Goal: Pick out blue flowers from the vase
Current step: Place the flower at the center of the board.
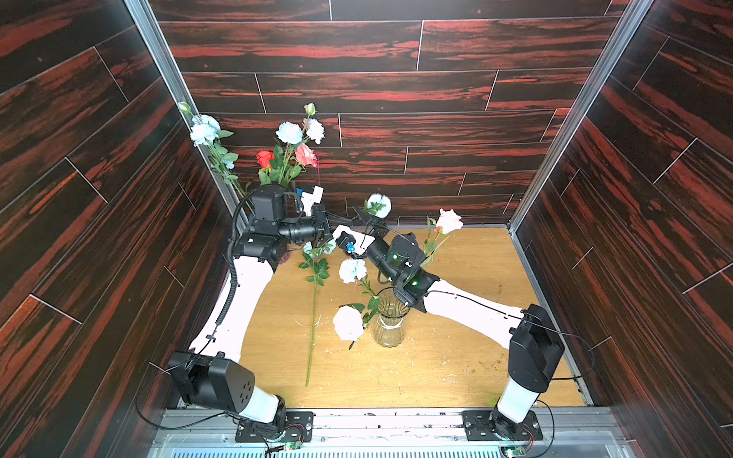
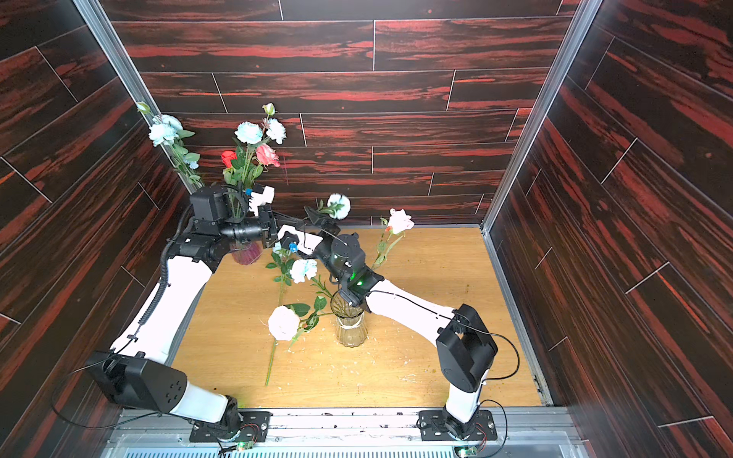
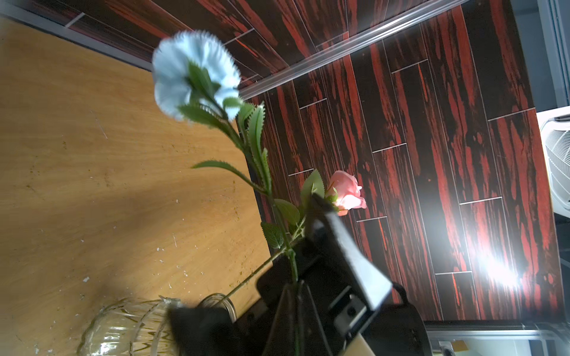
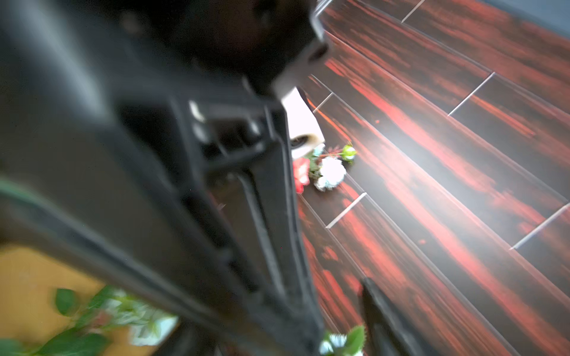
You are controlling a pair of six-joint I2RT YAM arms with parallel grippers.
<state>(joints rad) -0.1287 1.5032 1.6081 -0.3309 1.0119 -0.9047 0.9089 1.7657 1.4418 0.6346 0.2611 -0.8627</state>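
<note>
My left gripper (image 1: 342, 218) is shut on the thin green stalk of a blue flower (image 1: 378, 205), whose bloom stands up beyond the jaws. In the left wrist view the left gripper (image 3: 296, 286) pinches the stalk below the leaves of that blue flower (image 3: 194, 74). My right gripper (image 1: 367, 220) is open, its fingers (image 3: 339, 246) standing wide on either side of the same stalk. The clear glass vase (image 1: 390, 323) holds another blue flower (image 1: 352, 270), a whitish rose (image 1: 348, 323) and a pink rose (image 1: 448, 221). A further blue flower stem (image 1: 314, 317) lies flat on the table.
A purple vase (image 2: 246, 253) at the back left holds blue blooms (image 1: 289, 132), a red rose (image 1: 264, 158) and a pink rose (image 1: 306, 154). One blue stem (image 1: 204, 129) leans in the back left corner. Dark wood-patterned walls enclose the wooden table (image 1: 456, 357).
</note>
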